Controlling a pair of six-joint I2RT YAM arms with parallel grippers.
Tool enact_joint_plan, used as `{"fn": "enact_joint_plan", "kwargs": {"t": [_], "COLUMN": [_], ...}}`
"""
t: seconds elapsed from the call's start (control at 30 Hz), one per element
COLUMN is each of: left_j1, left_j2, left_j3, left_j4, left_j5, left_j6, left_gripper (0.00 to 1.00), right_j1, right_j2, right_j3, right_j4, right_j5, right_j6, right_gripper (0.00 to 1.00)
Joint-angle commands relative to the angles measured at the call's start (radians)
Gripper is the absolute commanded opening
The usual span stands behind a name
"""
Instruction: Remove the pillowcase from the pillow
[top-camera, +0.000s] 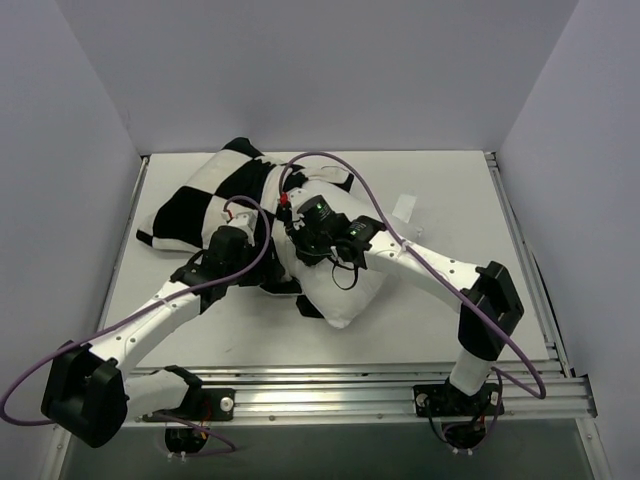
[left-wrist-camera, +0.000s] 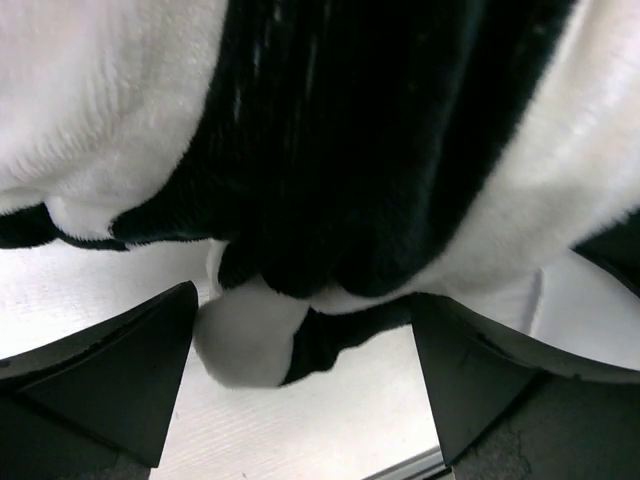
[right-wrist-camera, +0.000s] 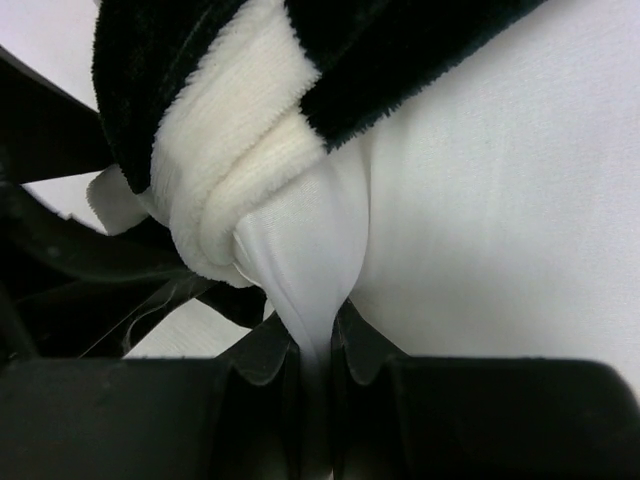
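Mid-table, pillow (top-camera: 335, 290) lies with pillowcase (top-camera: 195, 205) bunched over its far-left end; right gripper (right-wrist-camera: 315, 352) clamped on a fold of pillow fabric, left gripper (left-wrist-camera: 310, 400) spread either side of the case's hem; judged best: pinch plush hem only, draw far-left while right anchors.

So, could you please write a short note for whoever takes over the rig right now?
Left pincer: open, pillowcase hem between its fingers, nothing clamped.
Right pincer: shut on a fold of the pillow.
Done: the pillow's near-right end is bare, out of the case.
Left to do: the far-left end is inside the case; probably grip the hem and pull apart.
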Motion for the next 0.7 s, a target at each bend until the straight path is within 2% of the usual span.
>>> {"fn": "enact_joint_plan", "kwargs": {"t": [0.0, 0.13, 0.2, 0.23, 0.27, 0.33, 0.37, 0.47, 0.67], "left_j1": [-0.006, -0.008, -0.008, -0.008, -0.008, -0.008, -0.005, 0.016, 0.122], "left_j2": [0.033, 0.050, 0.060, 0.076, 0.085, 0.102, 0.102, 0.087, 0.068], "left_j3": [0.061, 0.056, 0.064, 0.071, 0.079, 0.102, 0.111, 0.136, 0.153], "left_j4": [-0.006, 0.035, 0.060, 0.060, 0.050, 0.034, 0.012, -0.031, -0.086], "left_j5": [-0.066, -0.107, -0.110, -0.110, -0.112, -0.121, -0.153, -0.249, -0.434], "left_j6": [0.026, 0.009, 0.005, 0.003, 0.006, 0.011, 0.017, 0.014, -0.078], "left_gripper": [0.94, 0.86, 0.73, 0.66, 0.50, 0.32, 0.19, 0.03, 0.02], "right_j1": [-0.006, -0.007, -0.007, -0.007, -0.007, -0.009, -0.015, -0.050, -0.089], "right_j2": [-0.089, -0.102, -0.111, -0.115, -0.121, -0.147, -0.160, -0.225, -0.367], "right_j3": [0.050, 0.049, 0.041, 0.038, 0.033, 0.023, 0.018, 0.004, -0.002], "right_j4": [0.050, 0.055, 0.056, 0.055, 0.056, 0.049, 0.046, 0.000, -0.159], "right_j5": [-0.084, -0.110, -0.118, -0.123, -0.123, -0.114, -0.115, -0.159, -0.215], "right_j6": [0.037, 0.044, 0.052, 0.055, 0.057, 0.055, 0.057, 0.047, -0.038], "right_gripper": [0.00, 0.00, 0.00, 0.00, 0.00, 0.00, 0.00, 0.00, 0.00]}}
